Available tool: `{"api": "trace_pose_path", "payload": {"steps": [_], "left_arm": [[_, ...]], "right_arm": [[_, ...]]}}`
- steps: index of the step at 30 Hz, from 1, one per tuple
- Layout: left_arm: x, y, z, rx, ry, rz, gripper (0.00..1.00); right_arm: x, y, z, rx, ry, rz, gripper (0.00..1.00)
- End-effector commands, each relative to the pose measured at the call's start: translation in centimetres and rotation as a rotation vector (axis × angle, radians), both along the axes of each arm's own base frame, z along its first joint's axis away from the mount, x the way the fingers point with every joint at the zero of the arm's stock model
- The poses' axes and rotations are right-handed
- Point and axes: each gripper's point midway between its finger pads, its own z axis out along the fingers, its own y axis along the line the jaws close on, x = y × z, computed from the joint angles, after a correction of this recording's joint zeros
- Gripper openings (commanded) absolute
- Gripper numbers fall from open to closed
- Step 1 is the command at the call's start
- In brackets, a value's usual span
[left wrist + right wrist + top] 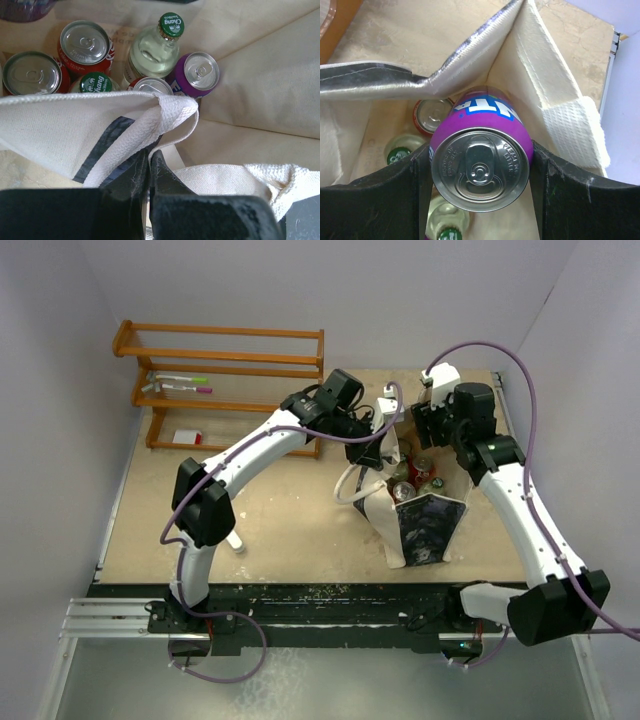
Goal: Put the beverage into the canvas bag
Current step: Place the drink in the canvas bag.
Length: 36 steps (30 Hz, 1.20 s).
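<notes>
Table (290,530): flat tan top, pale mottled grain, whitish scuffs along near edge. Walls close on left, far and right sides.

Wooden rack (220,332): orange-brown, slatted tiers, stands at far-left corner of table. Two markers (185,380) lie on rack's middle tier, small red-and-white item (186,437) on lower tier.

Canvas bag (425,530): stands upright on table, right of centre, mouth open, dark printed side facing near edge. Well apart from rack.

Small white object (236,541): near-left part of table, too small to identify.
</notes>
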Motion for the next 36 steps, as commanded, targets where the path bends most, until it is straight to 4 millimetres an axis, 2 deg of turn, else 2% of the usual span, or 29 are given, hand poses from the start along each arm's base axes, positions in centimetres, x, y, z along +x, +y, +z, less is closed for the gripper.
{"api": "trace_pose_path", "payload": {"steps": [1, 5, 14, 24, 30, 36], "left_arm": [[1.5, -0.3, -0.6, 0.022, -0.077, 0.008, 0.00], [1.7, -0.4, -0.7, 0.023, -0.077, 0.009, 0.00], [2.8, -0.8, -1.4, 0.023, -0.064, 0.033, 0.00], [3.5, -1.4, -2.0, 0.024, -0.057, 0.044, 0.00], [4.1, -1.3, -2.0, 0.022, -0.051, 0.067, 0.00], [4.5, -1.3, -1.9, 0.020, -0.056, 0.080, 0.00]], "right_arm": [[3.4, 0.1, 4.5, 0.022, -0.232, -0.015, 0.00], [4.4, 0.1, 2.4, 0.009, -0.194, -0.020, 0.00], [5.3, -1.2, -2.2, 0.023, -0.117, -0.041, 0.00], [6.4, -2.8, -4.3, 0.018, -0.077, -0.071, 0.00], [6.1, -1.4, -7.5, 0.071, 0.034, 0.012, 0.00], [5.9, 0.4, -9.5, 0.126, 0.111, 0.093, 0.00]]}}
